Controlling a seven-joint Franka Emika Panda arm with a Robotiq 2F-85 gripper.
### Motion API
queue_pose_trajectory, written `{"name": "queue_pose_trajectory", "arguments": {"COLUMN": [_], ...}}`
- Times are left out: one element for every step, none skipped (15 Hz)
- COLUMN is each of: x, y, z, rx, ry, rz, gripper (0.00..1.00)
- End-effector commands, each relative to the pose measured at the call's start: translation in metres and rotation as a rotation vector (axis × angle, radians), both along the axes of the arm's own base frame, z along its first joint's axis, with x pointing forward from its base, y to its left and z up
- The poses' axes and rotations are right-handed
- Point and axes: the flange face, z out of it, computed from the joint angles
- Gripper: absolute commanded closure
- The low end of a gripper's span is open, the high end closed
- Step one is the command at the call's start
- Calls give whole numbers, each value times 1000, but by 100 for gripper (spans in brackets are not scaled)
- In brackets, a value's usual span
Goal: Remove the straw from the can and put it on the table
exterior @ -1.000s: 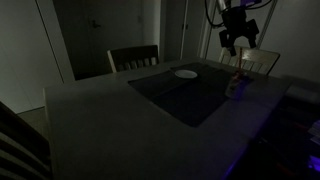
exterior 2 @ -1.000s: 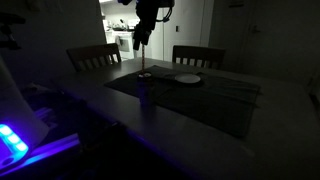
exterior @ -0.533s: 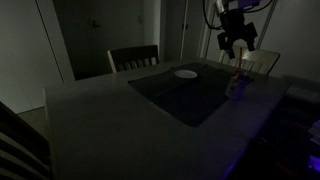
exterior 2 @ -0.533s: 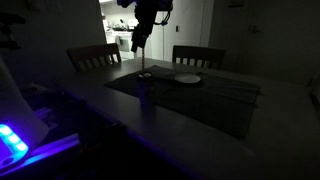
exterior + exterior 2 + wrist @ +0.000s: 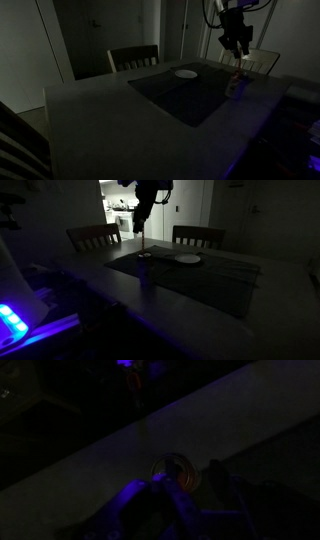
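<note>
The small pale can (image 5: 233,87) stands on the dark mat (image 5: 195,98) near the table's (image 5: 100,120) edge. The thin red straw (image 5: 238,66) rises out of it. My gripper (image 5: 237,44) hangs straight above the can, with its fingers around the straw's top end. In the dim light I cannot make out whether they press on it. In both exterior views the can (image 5: 145,268), the straw (image 5: 143,242) and the gripper (image 5: 140,222) line up vertically. In the wrist view the can's round rim (image 5: 172,467) lies just beyond my dark fingers (image 5: 168,496); the straw is lost in the gloom there.
A flat white plate (image 5: 186,73) lies on the mat's far side, also seen in the plate's other view (image 5: 188,258). Slatted chairs (image 5: 133,58) (image 5: 262,60) stand behind the table. A blue-lit device (image 5: 12,320) glows at one near corner.
The fingers have drawn closer together around the straw's top. The arm has hardly moved, and the can and straw stay where they were.
</note>
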Motion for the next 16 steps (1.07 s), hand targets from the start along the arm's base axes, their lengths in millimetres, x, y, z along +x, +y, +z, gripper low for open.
{"name": "queue_pose_trajectory", "arguments": {"x": [10, 10, 11, 12, 12, 13, 12, 13, 13, 12, 12, 12, 12, 12, 13, 13], "y": [0, 0, 0, 0, -1, -1, -1, -1, -2, -2, -3, -4, -4, -5, -5, -5], "z": [0, 1, 2, 2, 3, 3, 3, 4, 5, 6, 8, 10, 12, 15, 17, 20], "rx": [6, 6, 5, 5, 4, 4, 3, 1, -1, -3, -5, -8, -9, -10, -11, -10], "ry": [7, 5, 4, 3, 2, 1, 1, 1, 0, 1, 0, 0, -1, -2, -4, -4], "rz": [-3, -3, -3, -3, -4, -4, -5, -4, -5, -8, -10, -12, -14, -15, -16, -16], "gripper": [89, 95, 99, 100, 100, 98, 98, 98, 98, 98, 98, 98, 98, 98, 98, 98]}}
